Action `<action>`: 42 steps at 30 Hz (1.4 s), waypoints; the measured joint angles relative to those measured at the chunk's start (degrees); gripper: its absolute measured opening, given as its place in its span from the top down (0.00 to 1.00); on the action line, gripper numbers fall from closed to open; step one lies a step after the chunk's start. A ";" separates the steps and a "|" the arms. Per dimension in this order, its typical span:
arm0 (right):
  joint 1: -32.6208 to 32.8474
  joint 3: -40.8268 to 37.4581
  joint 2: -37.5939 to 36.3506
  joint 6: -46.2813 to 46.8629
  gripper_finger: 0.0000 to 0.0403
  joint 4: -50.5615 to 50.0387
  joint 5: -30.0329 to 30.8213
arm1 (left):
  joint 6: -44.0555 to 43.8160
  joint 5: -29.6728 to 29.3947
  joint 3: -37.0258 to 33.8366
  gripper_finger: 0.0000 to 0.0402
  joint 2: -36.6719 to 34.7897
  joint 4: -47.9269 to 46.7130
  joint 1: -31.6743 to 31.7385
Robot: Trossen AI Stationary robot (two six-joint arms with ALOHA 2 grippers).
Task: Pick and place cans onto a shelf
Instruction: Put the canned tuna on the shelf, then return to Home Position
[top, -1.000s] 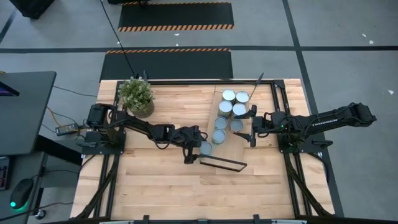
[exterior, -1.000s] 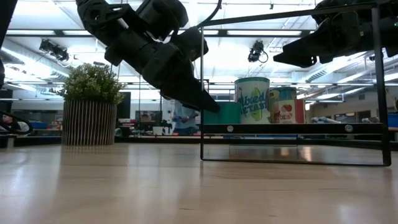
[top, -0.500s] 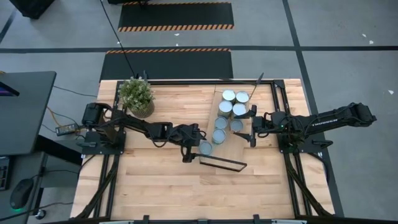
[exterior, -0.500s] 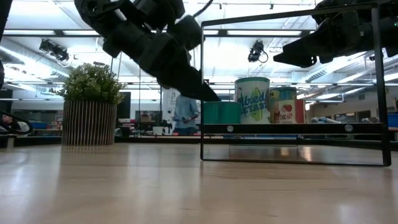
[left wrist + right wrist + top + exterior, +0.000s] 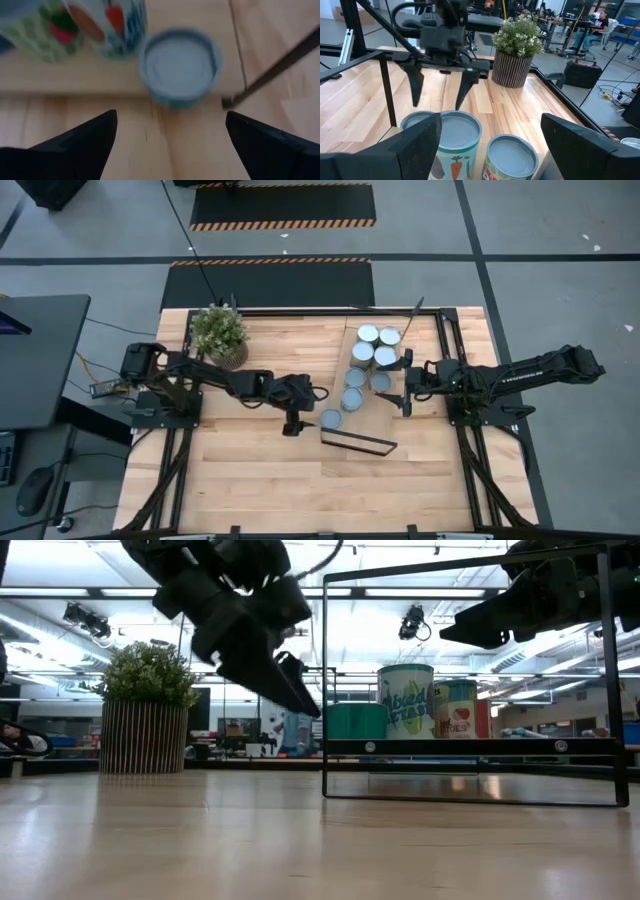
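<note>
The shelf is a light-wood plank with a black rail at its near end. Several cans stand upright on it in a row of pairs. The nearest can stands on its base at the shelf's near left corner; it also shows in the left wrist view. My left gripper is open and empty, just left of that can, fingers apart and clear of it. My right gripper is open and empty, hovering at the shelf's right side above the cans.
A potted plant stands at the table's far left. The shelf's black frame rises above the table at the near end. Bare tabletop lies toward the near edge. People and desks show in the room beyond.
My left gripper has drawn back from the nearest can toward the table's left edge and risen a little. The can stays standing at the shelf's near left corner.
</note>
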 joint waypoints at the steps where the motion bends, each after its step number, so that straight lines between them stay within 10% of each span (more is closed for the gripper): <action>1: 0.00 0.00 0.01 0.00 0.13 0.00 0.00 | 0.04 -0.09 -0.02 0.06 0.11 -0.94 0.22; 10: -0.02 0.00 -0.01 -0.09 0.13 0.09 0.00 | -5.36 -10.68 -0.02 0.06 3.01 1.76 1.96; 42: 0.27 -0.02 3.48 -0.26 0.13 -2.96 0.52 | -8.92 -5.70 0.02 0.06 5.20 15.63 0.99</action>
